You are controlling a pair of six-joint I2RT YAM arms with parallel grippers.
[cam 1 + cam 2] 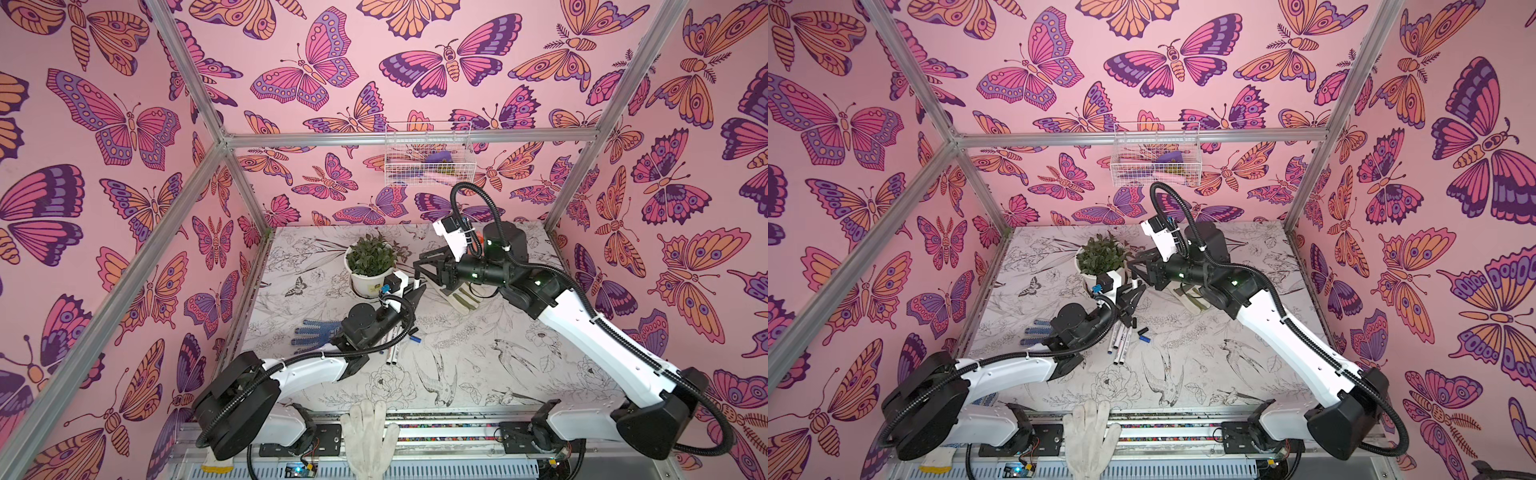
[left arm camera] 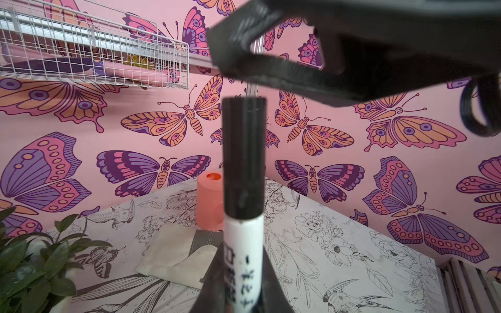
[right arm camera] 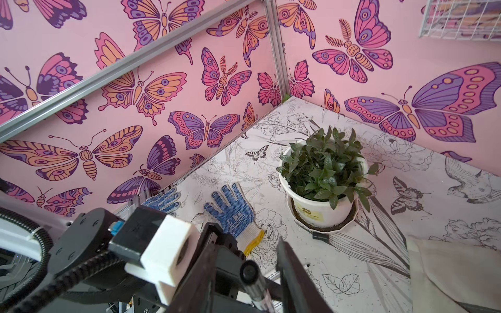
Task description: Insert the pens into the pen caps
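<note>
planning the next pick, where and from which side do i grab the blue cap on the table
I'd take the blue cap across its round sides, mid-length, coming straight down. It lies flat on the table, too short for an end grip, and a black cap sits close beside it.

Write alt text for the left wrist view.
A white pen wearing a black cap sits clamped in the left gripper, with the right gripper just beyond the cap's end. Behind are a butterfly wall, wire basket, orange roll and potted plant.

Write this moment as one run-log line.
left end effector: shut on pen | black cap: on pen tip | right end effector: open, near cap
</note>
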